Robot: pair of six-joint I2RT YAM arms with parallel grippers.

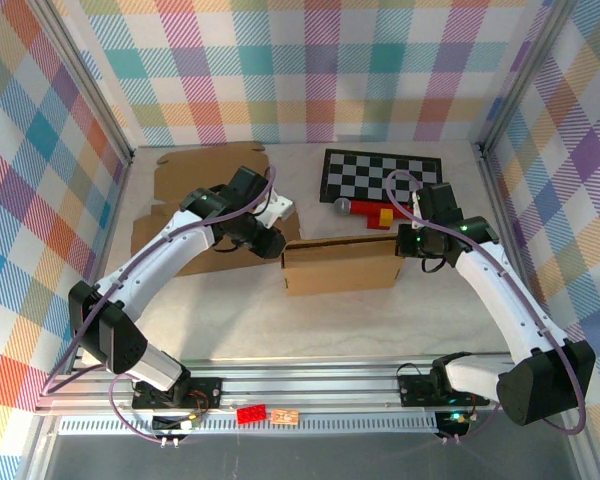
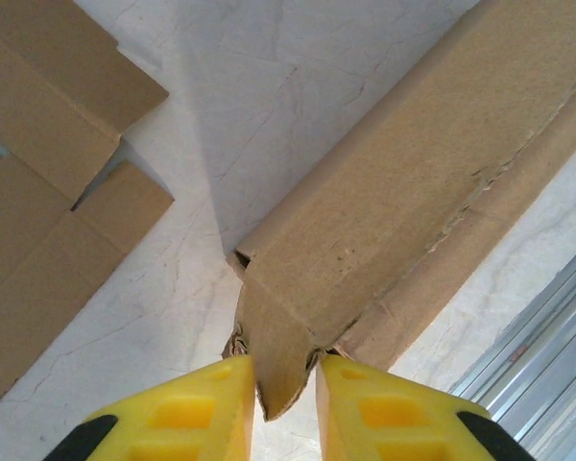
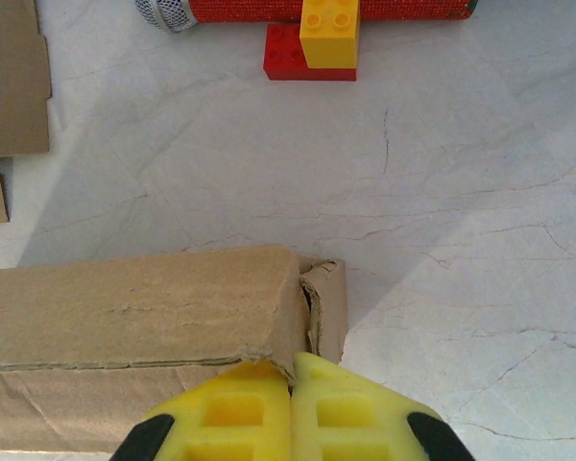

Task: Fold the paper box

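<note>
The paper box (image 1: 340,268) is a long brown cardboard box lying across the middle of the table. My left gripper (image 1: 278,245) is at its left end. In the left wrist view the yellow fingers (image 2: 192,413) straddle a pointed end flap (image 2: 278,336) of the box (image 2: 394,211); the gripper (image 2: 284,370) is narrowly open, with the left finger against the flap and a sliver of table showing by the right finger. My right gripper (image 1: 405,245) is at the right end, and in its wrist view the gripper (image 3: 292,370) is shut on the end wall's edge of the box (image 3: 134,298), beside a loose tucked flap (image 3: 328,298).
Flat cardboard sheets (image 1: 205,165) lie at the back left, near the left arm (image 2: 38,144). A checkerboard (image 1: 380,175) sits at the back, with a red cylinder (image 1: 355,207) and red and yellow bricks (image 1: 383,217) just behind the box (image 3: 331,38). Metal posts frame the sides.
</note>
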